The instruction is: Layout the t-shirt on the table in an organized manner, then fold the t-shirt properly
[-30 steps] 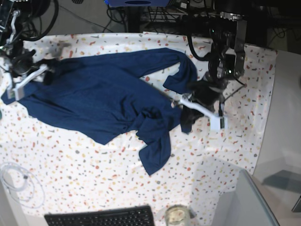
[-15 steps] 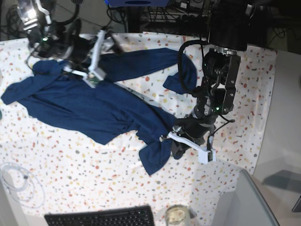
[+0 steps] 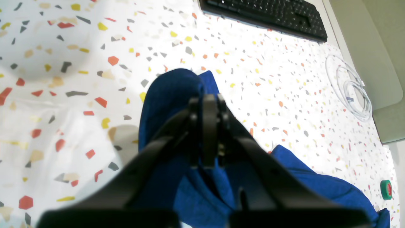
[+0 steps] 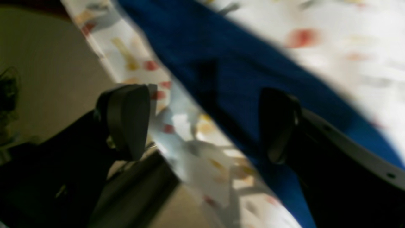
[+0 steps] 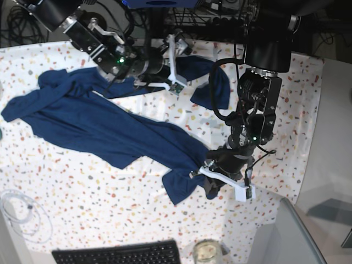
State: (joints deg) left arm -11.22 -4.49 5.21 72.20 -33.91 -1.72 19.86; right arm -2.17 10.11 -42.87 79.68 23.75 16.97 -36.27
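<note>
On the speckled counter, the left fingers are clamped on the navy t-shirt; the right fingers stand apart, straddling a stretch of shirt

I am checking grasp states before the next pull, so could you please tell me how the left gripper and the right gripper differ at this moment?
The left gripper has its fingers pressed together on a fold of the t-shirt; the right gripper has its fingers spread wide and holds nothing. In the base view, the left gripper sits low at the shirt's near end, the right gripper at the far edge of the table. Both are over the shirt.
</note>
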